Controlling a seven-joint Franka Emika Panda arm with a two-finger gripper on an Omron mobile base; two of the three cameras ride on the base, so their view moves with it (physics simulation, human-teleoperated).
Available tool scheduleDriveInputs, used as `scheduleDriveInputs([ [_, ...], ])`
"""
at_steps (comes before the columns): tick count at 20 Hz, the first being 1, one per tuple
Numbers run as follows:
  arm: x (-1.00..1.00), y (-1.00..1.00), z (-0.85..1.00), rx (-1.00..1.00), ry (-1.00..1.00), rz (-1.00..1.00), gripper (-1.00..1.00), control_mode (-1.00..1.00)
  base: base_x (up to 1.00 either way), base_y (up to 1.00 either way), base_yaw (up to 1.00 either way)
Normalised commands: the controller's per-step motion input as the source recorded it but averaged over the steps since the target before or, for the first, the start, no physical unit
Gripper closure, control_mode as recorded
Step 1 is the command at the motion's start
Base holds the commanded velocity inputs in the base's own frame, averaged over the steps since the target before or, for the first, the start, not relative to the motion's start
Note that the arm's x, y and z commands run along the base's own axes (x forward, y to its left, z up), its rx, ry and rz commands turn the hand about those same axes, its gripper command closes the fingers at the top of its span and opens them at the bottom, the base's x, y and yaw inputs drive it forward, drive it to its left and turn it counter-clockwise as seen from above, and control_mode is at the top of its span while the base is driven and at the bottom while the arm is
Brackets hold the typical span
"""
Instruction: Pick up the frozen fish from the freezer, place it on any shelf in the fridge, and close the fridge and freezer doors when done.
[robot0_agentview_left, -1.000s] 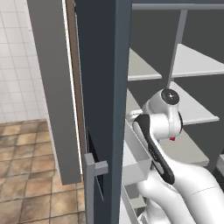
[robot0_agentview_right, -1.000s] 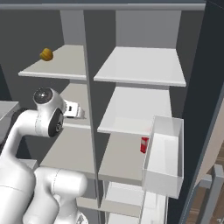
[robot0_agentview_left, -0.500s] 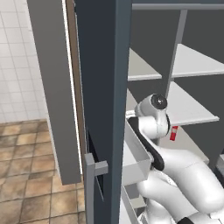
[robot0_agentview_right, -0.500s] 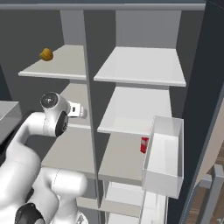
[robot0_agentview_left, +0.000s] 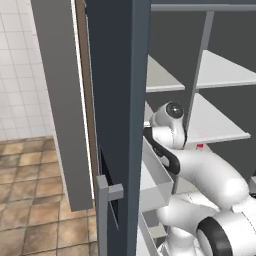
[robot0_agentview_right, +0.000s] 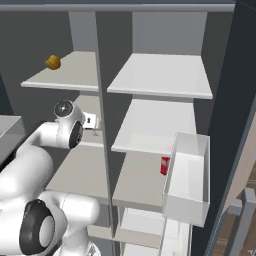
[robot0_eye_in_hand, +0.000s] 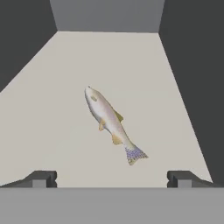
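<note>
Fish lay flat on the freezer shelf, ahead of the wide-open, empty tool; likely stiff and slick (frozen), best pinched across its mid-body.

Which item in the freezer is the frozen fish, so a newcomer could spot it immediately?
Start at the freezer, the left column of shelves. The gripper points along a pale shelf there. The frozen fish lies flat on it: slender, silvery, yellowish fins, speckled tail, unlike the round yellow lump higher up.
</note>
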Motion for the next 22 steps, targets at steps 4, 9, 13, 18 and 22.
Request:
scheduleDriveInputs([
  [4,0.24,0.0,-0.22,0.0,0.07,0.0,-1.0,-1.0,0.0,0.0,0.0],
  [9,0.23,0.0,-0.27,0.0,0.08,0.0,-1.0,-1.0,0.0,0.0,0.0],
  [13,0.27,0.0,-0.31,0.0,0.05,0.0,-1.0,-1.0,0.0,0.0,0.0],
  [18,0.36,0.0,-0.21,0.0,0.03,0.0,-1.0,-1.0,0.0,0.0,0.0],
  [22,0.35,0.0,-0.26,0.0,0.03,0.0,-1.0,-1.0,0.0,0.0,0.0],
])
